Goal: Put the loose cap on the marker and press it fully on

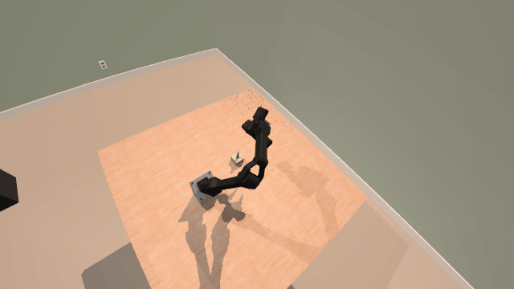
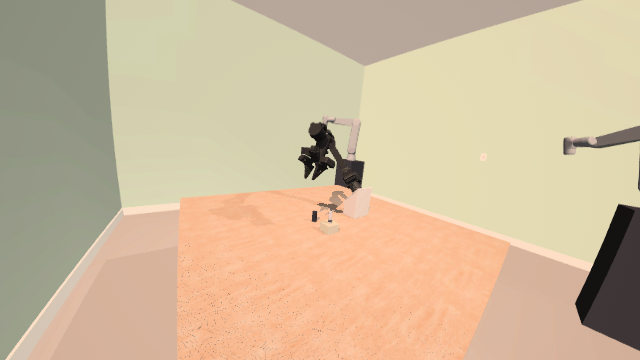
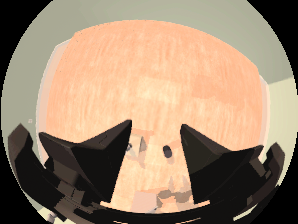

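The marker (image 1: pixel 238 154) (image 2: pixel 330 215) stands upright in the pale holder block (image 1: pixel 237 164) (image 2: pixel 329 228) near the middle of the wooden table (image 1: pixel 161 168) (image 2: pixel 300 300). The small dark cap (image 2: pixel 314 216) (image 3: pixel 166 151) stands loose on the table just beside the block; in the top view I cannot make it out. My gripper (image 1: pixel 262 113) (image 2: pixel 311 176) (image 3: pixel 156 125) hangs high above the cap and the marker, pointing down, about half open with nothing between its fingers. In the wrist view the holder block (image 3: pixel 140 144) shows far below, between the fingertips.
The arm's base plate (image 1: pixel 198 185) (image 2: pixel 358 203) sits on the table close behind the holder block. A dark box (image 1: pixel 6 189) (image 2: pixel 610 290) stands on the floor off the table. A camera boom (image 2: pixel 600 140) reaches in at the right.
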Controlling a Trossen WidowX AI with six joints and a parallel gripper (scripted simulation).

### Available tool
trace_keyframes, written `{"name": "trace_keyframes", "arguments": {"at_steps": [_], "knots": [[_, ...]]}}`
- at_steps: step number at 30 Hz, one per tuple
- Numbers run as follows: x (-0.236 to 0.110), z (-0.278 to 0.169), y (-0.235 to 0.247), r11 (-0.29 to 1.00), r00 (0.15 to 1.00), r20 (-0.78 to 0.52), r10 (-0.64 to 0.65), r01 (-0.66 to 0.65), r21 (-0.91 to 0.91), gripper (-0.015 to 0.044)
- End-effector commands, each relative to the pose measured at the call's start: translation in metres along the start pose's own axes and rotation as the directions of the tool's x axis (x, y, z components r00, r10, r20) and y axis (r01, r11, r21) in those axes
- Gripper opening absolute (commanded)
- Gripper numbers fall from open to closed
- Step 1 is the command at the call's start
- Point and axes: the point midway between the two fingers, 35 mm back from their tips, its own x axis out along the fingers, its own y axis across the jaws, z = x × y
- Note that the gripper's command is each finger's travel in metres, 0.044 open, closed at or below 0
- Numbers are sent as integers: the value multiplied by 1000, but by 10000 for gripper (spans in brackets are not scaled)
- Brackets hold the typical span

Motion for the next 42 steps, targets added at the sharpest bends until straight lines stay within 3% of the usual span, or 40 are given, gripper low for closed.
{"name": "trace_keyframes", "arguments": {"at_steps": [1,5,8,13,16,23,42], "knots": [[31,-46,-27,994,986,-164,-28,44,96,233],[59,-103,-43,975,933,-356,-55,127,184,233],[66,-124,-47,964,905,-421,-63,164,210,233],[69,-125,-48,964,905,-421,-62,164,210,233],[96,-137,-54,964,905,-421,-64,166,209,233],[111,-143,-57,964,905,-421,-65,167,209,233],[135,-153,-59,964,905,-420,-64,166,209,233]]}}
